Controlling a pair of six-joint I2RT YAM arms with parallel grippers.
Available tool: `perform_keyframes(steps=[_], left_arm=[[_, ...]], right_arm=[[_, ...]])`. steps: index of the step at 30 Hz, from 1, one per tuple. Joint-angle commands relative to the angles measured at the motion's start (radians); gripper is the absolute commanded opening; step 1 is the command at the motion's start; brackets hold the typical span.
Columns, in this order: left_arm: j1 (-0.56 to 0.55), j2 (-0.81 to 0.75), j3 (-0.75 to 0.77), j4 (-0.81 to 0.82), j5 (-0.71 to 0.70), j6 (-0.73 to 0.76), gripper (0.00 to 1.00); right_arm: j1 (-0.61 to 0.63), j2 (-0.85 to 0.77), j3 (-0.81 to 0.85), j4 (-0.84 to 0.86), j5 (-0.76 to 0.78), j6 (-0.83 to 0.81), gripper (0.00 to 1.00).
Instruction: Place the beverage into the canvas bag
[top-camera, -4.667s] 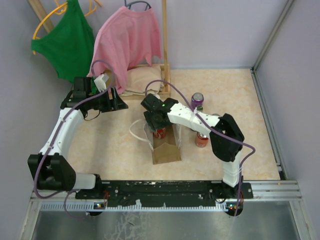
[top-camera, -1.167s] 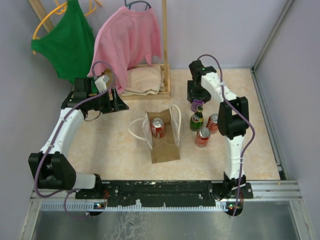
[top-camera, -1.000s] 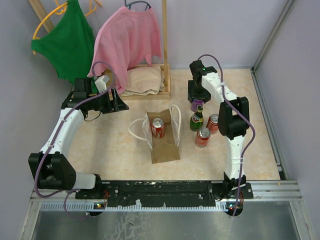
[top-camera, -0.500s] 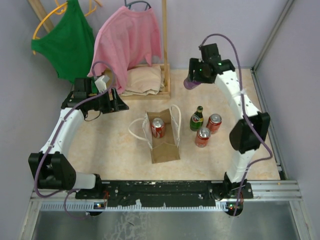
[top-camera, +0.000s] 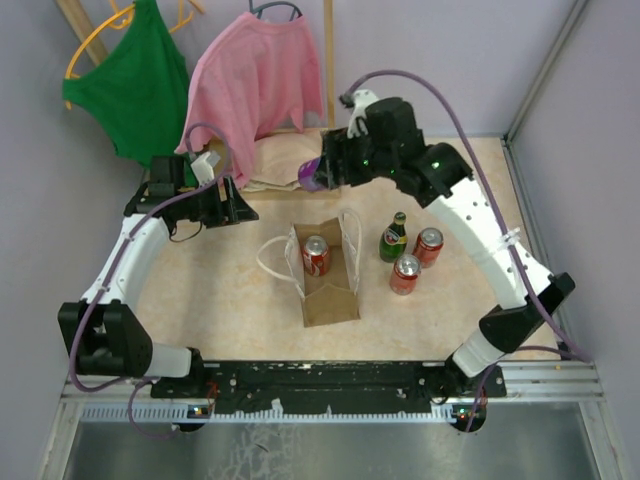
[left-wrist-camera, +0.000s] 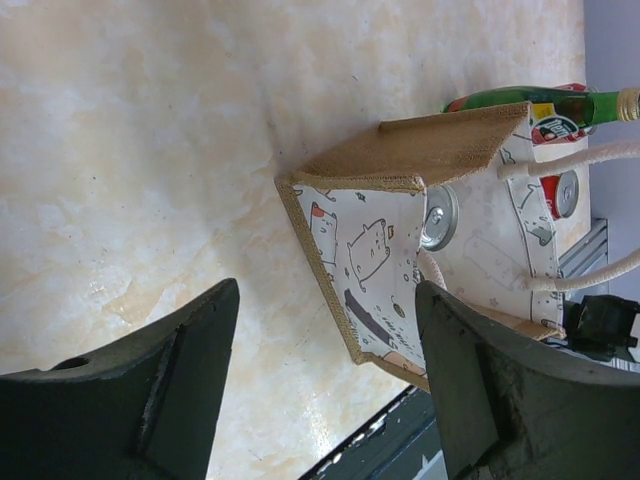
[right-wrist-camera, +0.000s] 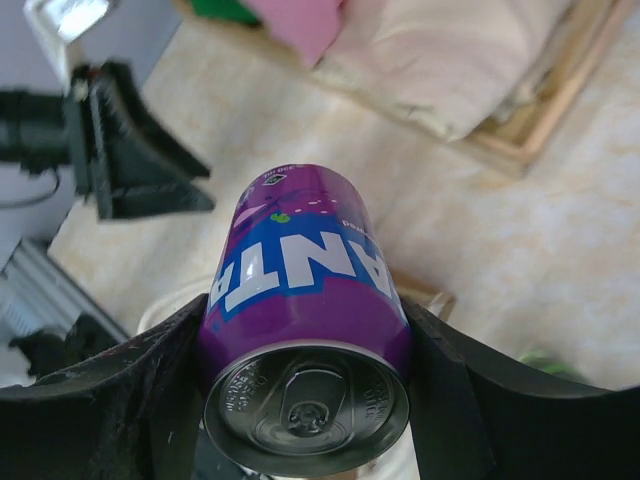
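- Toward the far edge of the tabletop, high above the surface, the right gripper (top-camera: 328, 170) is clamped on the purple can (right-wrist-camera: 303, 285). Its fingers press both flanks, and the can lies along them rather than upright, probably a carrying pose for the trip to the bag.
- Nearer the middle, toward the near edge, the canvas bag (top-camera: 325, 272) stands on its flat bottom with its mouth open upward, so a drop from above looks workable.
- One red can (top-camera: 315, 252) already sits inside, against the far wall. That leaves the nearer part of the opening as free room, as I judge it.
- At the left side, the left gripper (left-wrist-camera: 325, 370) hangs with jaws spread and nothing between them. It faces the bag but stands apart from it.
- One of the cord handles (top-camera: 351, 236) arches over the right rim and could snag a descending can; the other flops onto the table.
- Right of the bag stand a green bottle (top-camera: 393, 238) and two red cans (top-camera: 404, 273), clear of the likely path.
- Along the far edge lies a folded beige cloth (top-camera: 285, 162), near the raised can.
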Motion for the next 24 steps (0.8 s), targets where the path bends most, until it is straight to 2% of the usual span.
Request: perform_keyframes(steps=[1, 8, 24], left_arm=[[0.001, 0.014, 0.014, 0.022, 0.023, 0.008, 0.77], [-0.006, 0.014, 0.018, 0.021, 0.023, 0.010, 0.77], [-0.010, 0.012, 0.014, 0.022, 0.020, 0.011, 0.77]], right_arm=[[0.112, -0.088, -0.064, 0.002, 0.049, 0.010, 0.00], [0.192, -0.132, -0.250, -0.027, 0.110, 0.053, 0.00], [0.244, -0.030, -0.315, -0.136, 0.225, 0.011, 0.00]])
